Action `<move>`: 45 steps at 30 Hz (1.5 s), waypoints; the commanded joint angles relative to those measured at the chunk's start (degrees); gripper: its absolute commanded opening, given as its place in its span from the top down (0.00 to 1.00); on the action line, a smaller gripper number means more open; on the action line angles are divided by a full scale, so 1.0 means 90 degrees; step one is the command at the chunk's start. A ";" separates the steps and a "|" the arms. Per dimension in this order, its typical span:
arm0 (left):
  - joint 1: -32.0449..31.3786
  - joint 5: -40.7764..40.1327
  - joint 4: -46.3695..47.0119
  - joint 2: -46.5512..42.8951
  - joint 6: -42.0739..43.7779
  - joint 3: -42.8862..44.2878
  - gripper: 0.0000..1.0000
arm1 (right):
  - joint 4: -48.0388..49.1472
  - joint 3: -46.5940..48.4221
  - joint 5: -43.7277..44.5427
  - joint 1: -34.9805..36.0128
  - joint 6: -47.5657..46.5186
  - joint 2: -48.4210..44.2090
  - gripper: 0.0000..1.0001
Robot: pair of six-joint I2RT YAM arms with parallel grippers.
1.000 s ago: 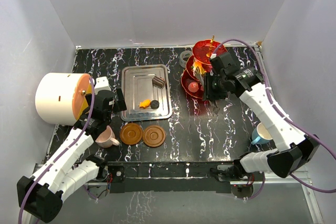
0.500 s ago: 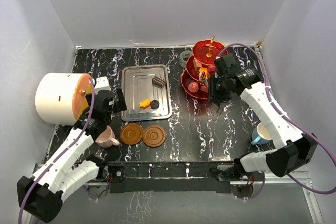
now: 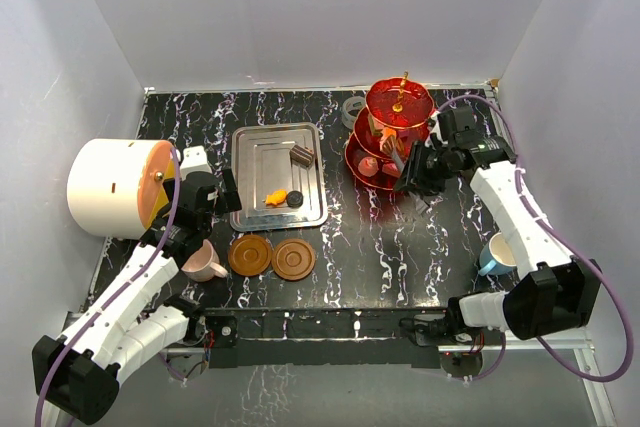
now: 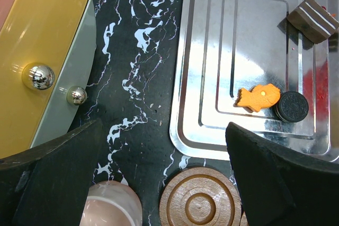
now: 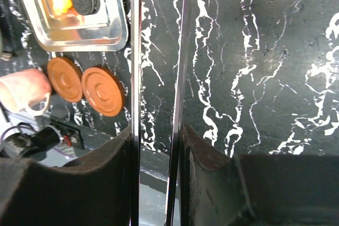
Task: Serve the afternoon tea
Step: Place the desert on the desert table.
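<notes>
"Black tabletop [image 3: 440,237] with white veining, white walls on three sides. Where did the red three-tier stand [image 3: 397,110] sit?"

"Around 2 o'clock from the table's middle, upright on its gold stem, with a few small sweets on its tiers."

"And the right gripper [image 3: 412,169]?"

"At the stand's 5 o'clock, just beside the lowest tier. Its wrist view showed the fingers [image 5: 79,183] closed on a pair of thin silver tongs [image 5: 135,104], the two blades running out side by side with a narrow gap between them. I couldn't tell whether the tips touched the stand."

"What about the left gripper [image 4: 163,125]?"

"Spread wide and holding nothing, above the table between the white drum [image 3: 105,187] at 9 o'clock and the steel tray [image 3: 255,147] at 10 o'clock."

"Was anything on the tray?"

"An orange fish-shaped sweet [image 4: 258,97] touched a black round cookie [image 4: 292,106] near the tray's 5 o'clock corner. A brown striped chocolate [image 4: 313,19] lay apart at its 2 o'clock."

"Where were the cups?"

"The pink cup [image 3: 203,263] stood at 8 o'clock, just beside the two brown saucers [image 3: 250,254], which sat side by side at 7 o'clock with nothing on them. The blue cup [image 3: 497,254] stood well apart, near 4 o'clock, beside the right arm."
</notes>
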 commanded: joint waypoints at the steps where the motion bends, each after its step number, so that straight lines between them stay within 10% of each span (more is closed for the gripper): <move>1: 0.0004 -0.0058 0.0022 -0.0094 0.0028 0.0057 0.01 | 0.0864 -0.0203 -0.1181 -0.0348 0.0234 -0.0396 0.71; 10: -0.0001 -0.0068 0.0031 -0.0093 0.0028 0.0057 0.01 | 0.1823 -0.0986 -0.2751 -0.1138 0.1012 -0.0739 0.69; 45: -0.0002 -0.0043 0.0022 -0.0046 0.0048 0.0060 0.01 | 0.1854 -0.0270 -0.2752 -0.1230 0.1060 -0.0291 0.68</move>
